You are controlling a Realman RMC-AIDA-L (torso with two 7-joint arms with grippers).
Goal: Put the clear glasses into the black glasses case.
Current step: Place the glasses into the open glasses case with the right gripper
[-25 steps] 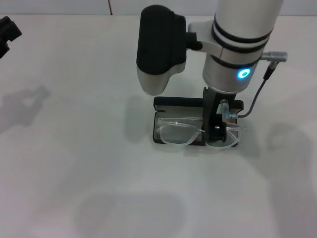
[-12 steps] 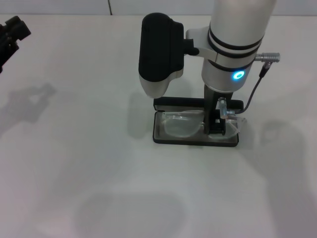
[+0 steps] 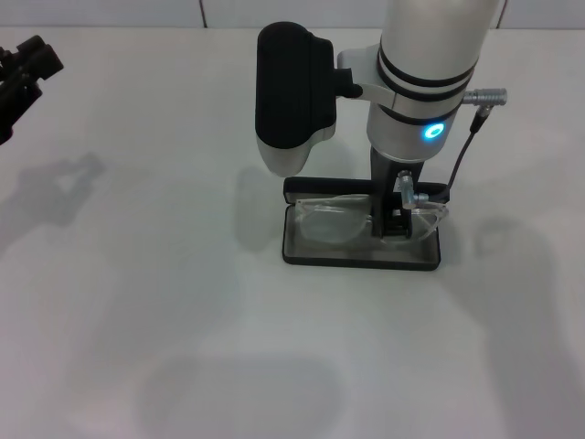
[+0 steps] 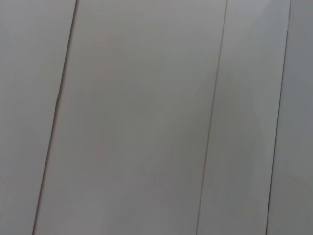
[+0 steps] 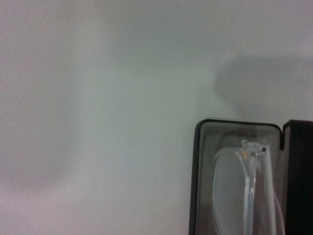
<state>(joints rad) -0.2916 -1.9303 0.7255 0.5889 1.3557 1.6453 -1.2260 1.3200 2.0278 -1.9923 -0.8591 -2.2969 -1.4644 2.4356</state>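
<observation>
The black glasses case [image 3: 361,259] lies open at the table's middle, its lid [image 3: 320,190] standing at the back. The clear glasses [image 3: 329,222] are held just above the open case, lenses facing the front. My right gripper [image 3: 395,219] reaches straight down over the case's right half and is shut on the clear glasses near the right lens. In the right wrist view, one end of the black glasses case [image 5: 195,186] shows with a lens of the clear glasses [image 5: 230,191] within its rim. My left gripper [image 3: 23,69] is parked at the far left edge, away from the case.
The white table [image 3: 137,320] spreads bare around the case. The right arm's black wrist housing [image 3: 291,91] hangs above the case's left back corner. The left wrist view shows only pale panels [image 4: 146,117].
My right gripper has carried the clear glasses back from over the case's front rim and down to just above its inside. The left gripper has shifted slightly into view at the far left.
</observation>
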